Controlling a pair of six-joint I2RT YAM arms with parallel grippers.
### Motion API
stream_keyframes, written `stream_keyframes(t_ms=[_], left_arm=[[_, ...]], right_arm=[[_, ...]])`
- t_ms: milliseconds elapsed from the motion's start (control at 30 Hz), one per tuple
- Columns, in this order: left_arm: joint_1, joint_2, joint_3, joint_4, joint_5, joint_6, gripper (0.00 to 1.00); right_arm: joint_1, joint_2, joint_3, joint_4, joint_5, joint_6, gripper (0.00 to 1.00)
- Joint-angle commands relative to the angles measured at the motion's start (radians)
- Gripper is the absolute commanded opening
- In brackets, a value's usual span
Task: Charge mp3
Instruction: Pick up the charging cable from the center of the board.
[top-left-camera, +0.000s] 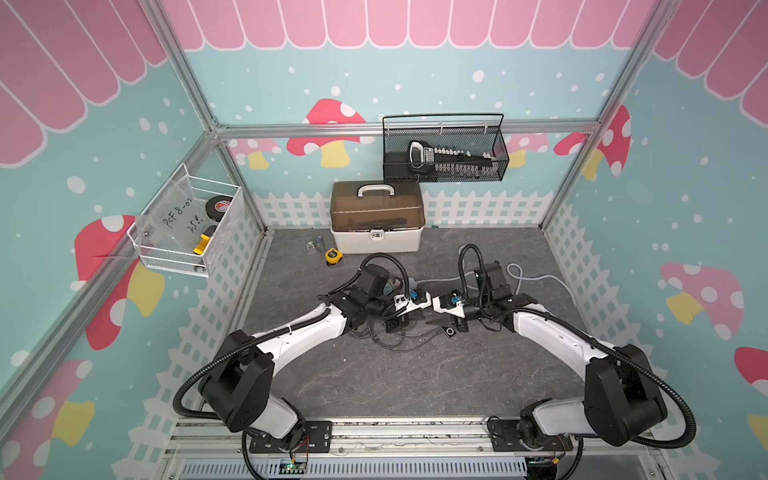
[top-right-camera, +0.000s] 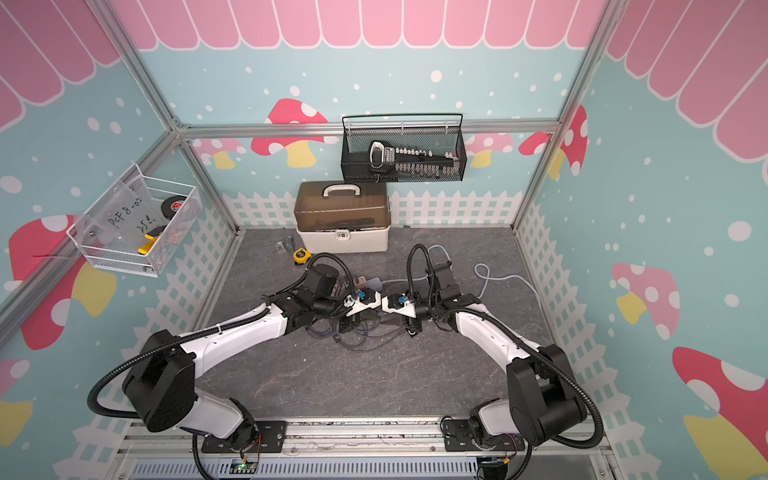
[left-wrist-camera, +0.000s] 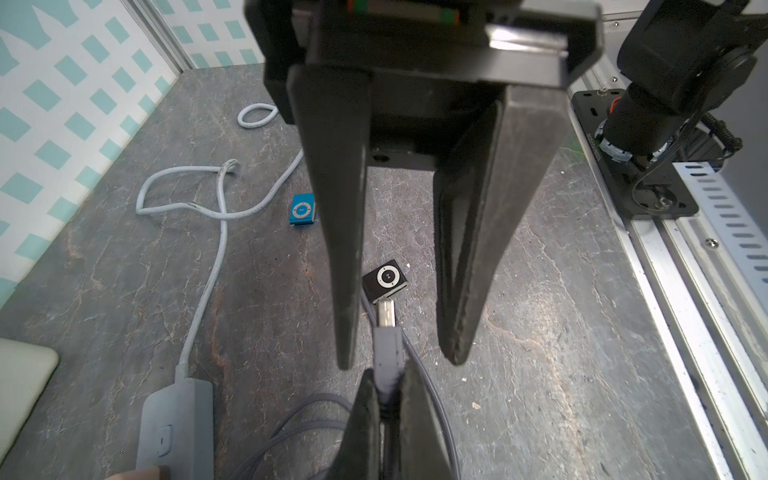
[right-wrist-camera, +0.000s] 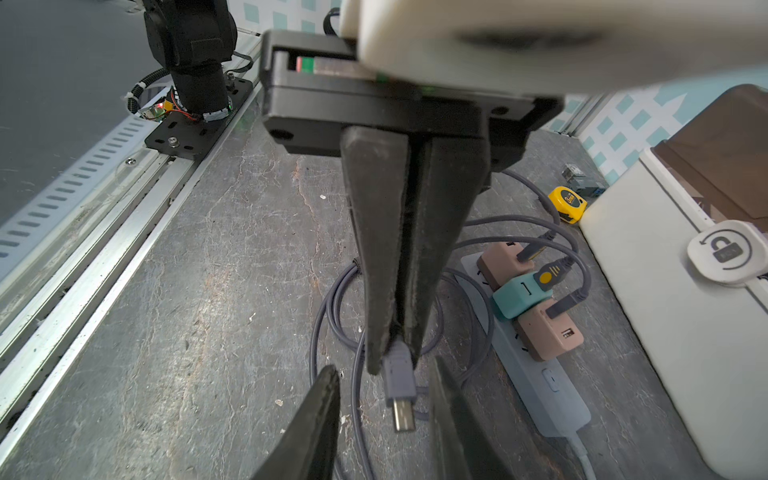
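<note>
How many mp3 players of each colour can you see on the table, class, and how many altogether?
Blue mp3 player: 1
Black mp3 player: 1
Total: 2

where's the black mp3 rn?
Black mp3 lies on the mat near its centre, by the right pincer; in the left wrist view it's just beyond the plug the left pincer holds.
</note>
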Motion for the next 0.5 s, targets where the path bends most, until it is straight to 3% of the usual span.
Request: stream_keyframes(t_ms=[0, 400, 467], left_arm=[[-0.007, 0.005, 0.028, -0.013, 0.007, 0.028, 0.00], [-0.011, -0.005, 0.022, -0.046, -0.048, 0.059, 0.00], [-0.011, -0.008, 0.020, -0.046, -0.061, 0.060, 0.05]], right_arm=[[0.008, 0.020, 0.032, -0.005, -0.026, -0.016, 0.24], [0.010, 0.041, 0.044, -0.008, -0.028, 0.025, 0.07], [0.010, 0.043, 0.043, -0.008, -0.027, 0.033, 0.04]])
